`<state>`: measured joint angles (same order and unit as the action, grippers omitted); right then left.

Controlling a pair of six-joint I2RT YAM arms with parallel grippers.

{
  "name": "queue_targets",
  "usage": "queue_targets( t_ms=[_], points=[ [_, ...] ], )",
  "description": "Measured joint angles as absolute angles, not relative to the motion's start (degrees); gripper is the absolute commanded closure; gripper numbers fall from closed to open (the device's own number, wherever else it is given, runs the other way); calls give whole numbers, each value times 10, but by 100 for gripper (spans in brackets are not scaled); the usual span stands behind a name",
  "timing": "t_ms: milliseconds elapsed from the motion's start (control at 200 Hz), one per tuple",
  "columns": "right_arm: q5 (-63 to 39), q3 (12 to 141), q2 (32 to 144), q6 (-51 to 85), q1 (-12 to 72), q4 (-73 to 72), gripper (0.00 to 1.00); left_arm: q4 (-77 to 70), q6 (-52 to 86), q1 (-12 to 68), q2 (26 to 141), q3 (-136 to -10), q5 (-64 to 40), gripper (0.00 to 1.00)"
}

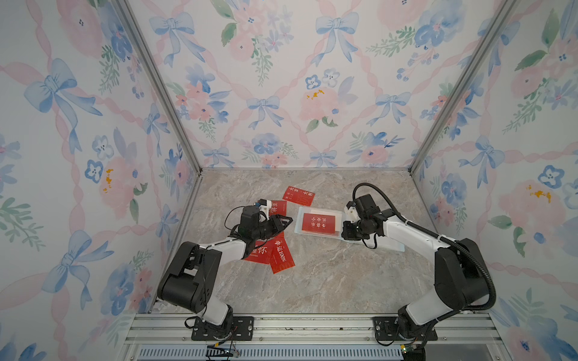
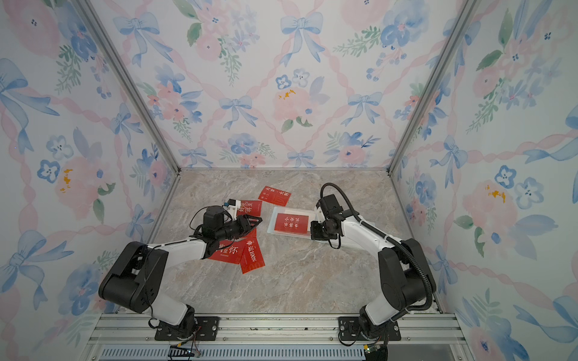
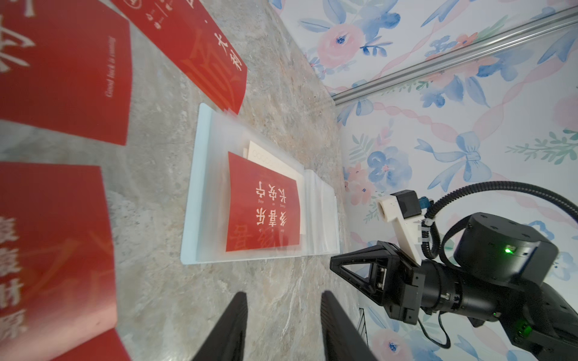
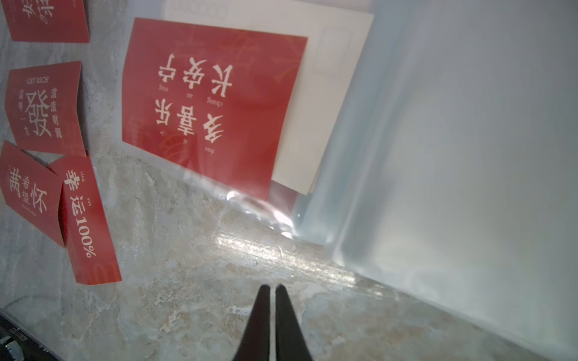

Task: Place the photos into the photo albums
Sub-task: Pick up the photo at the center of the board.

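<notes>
Album: I see the pale-blue photo album (image 1: 299, 218) lying open on the marble table (image 1: 312, 281), right of centre, under the right arm's wrist.
Album axis: its long side runs across the table from left to right, and the right end is angled a little nearer to the robot's base.
Sleeved card: a red photo (image 1: 318, 223) sits in a clear sleeve in the album's left part. Its long axis follows the album's, and the tops of its characters point toward the base.
Behind it: a cream card (image 4: 328, 93) shows past the red one's edge, toward the clear pages (image 4: 438, 140).
Loose photos: a far red card (image 1: 298, 195) lies just beyond the album's left corner. Another (image 1: 277, 207) lies beside the left wrist. The "100%" card (image 1: 283, 256) lies with its long axis running roughly near to far, overlapping a neighbour (image 1: 259, 254).
Left gripper (image 3: 284, 295): I read the jaws as partly apart, with only bare marble between them. It points toward the album's left end.
Right gripper (image 4: 272, 286): the jaws are closed to a slit, and I see nothing pinched in them. The tips are over marble, just off the album's near edge.
</notes>
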<state>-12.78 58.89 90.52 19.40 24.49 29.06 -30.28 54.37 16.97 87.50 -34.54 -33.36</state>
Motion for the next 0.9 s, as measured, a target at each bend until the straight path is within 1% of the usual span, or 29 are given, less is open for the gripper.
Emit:
queue_targets(
  t_ms=[95,220,505,720,900],
  points=[
    [-128,592,904,199,273,288,91,-256,518,157,855,-341,-321,55],
    [-133,612,913,213,309,285,91,-201,479,148,830,-341,-308,54],
    [-137,697,999,247,391,261,91,-150,434,83,783,-317,-311,54],
    [-139,746,1046,268,414,259,91,-120,396,25,758,-315,-321,53],
    [-148,775,1079,291,418,243,89,-91,370,-2,762,-317,-326,53]
  ],
)
